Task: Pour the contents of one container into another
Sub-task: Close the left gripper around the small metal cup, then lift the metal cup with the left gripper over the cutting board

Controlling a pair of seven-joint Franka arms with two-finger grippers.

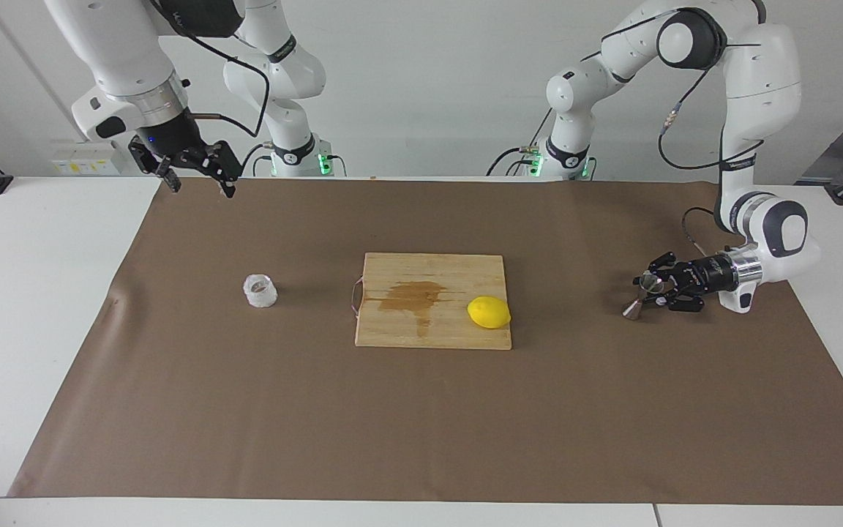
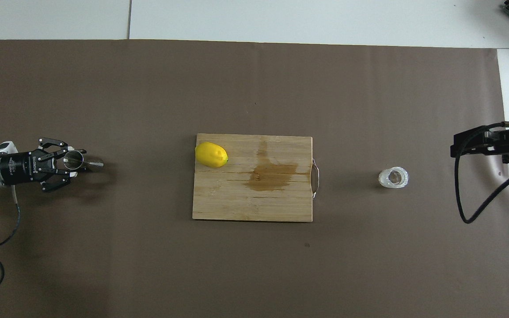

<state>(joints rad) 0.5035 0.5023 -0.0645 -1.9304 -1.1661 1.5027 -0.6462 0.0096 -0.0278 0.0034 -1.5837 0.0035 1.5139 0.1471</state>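
Note:
The steel jigger (image 1: pixel 639 298) (image 2: pixel 79 160) stands on the brown mat at the left arm's end of the table. My left gripper (image 1: pixel 653 286) (image 2: pixel 73 160) lies low and level, shut on the jigger's upper cone. The whitish bumpy cup (image 1: pixel 260 290) (image 2: pixel 393 177) stands alone on the mat toward the right arm's end. My right gripper (image 1: pixel 200 184) (image 2: pixel 475 142) hangs open in the air over the mat's edge by its base, well away from the cup, and waits.
A wooden cutting board (image 1: pixel 392 329) (image 2: pixel 237 203) with a dark stain lies mid-table between cup and jigger. A yellow lemon (image 1: pixel 489 312) (image 2: pixel 211 155) rests on its end toward the left arm. The brown mat (image 1: pixel 421 424) covers most of the table.

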